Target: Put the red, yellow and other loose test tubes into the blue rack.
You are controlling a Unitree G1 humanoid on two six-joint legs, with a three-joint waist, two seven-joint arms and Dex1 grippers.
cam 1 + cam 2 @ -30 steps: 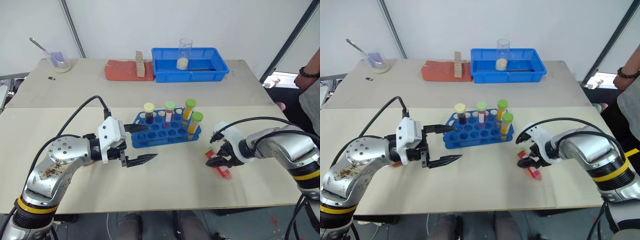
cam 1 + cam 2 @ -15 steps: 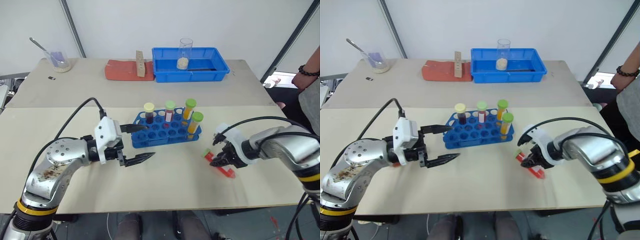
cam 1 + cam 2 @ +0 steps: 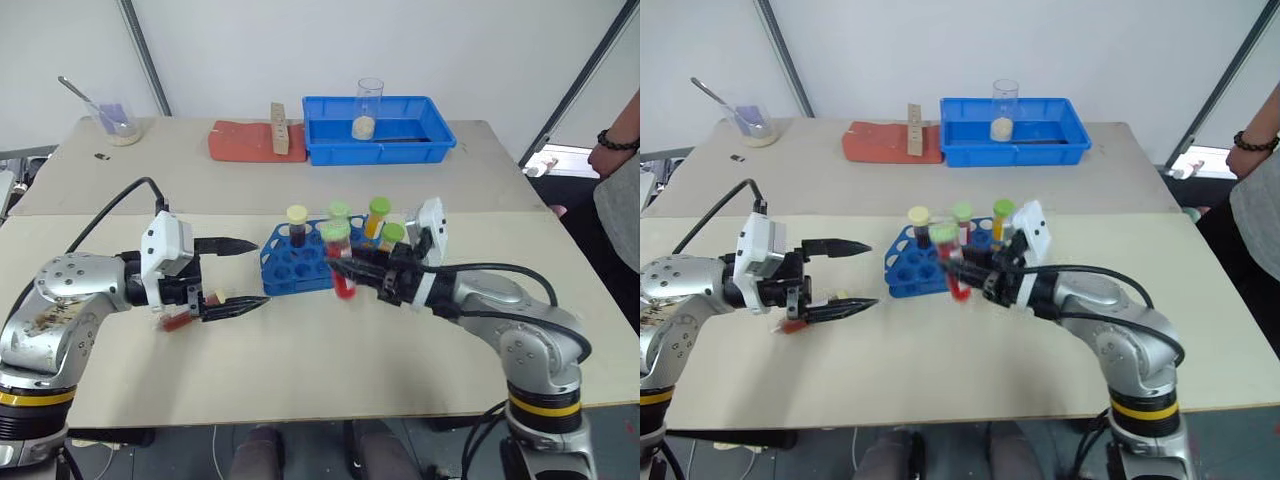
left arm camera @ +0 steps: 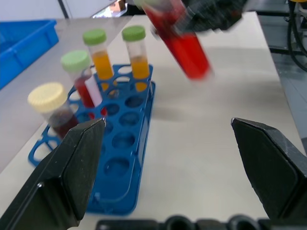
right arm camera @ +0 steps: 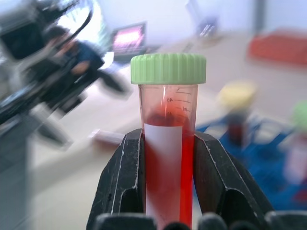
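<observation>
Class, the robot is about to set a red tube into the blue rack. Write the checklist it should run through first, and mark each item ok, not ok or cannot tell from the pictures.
1. Right gripper shut on the red tube: ok, fingers clamp both sides.
2. Green cap on the tube: ok.
3. Free holes in the blue rack: ok, several front holes are empty.
4. Tube upright over a hole: not ok, it hangs tilted beside the rack.
5. Left gripper away from the rack: ok, open and off to the side.
6. Small loose tube under the left gripper, waiting: ok.

rack mid-table | tray behind | tubes in rack
</observation>
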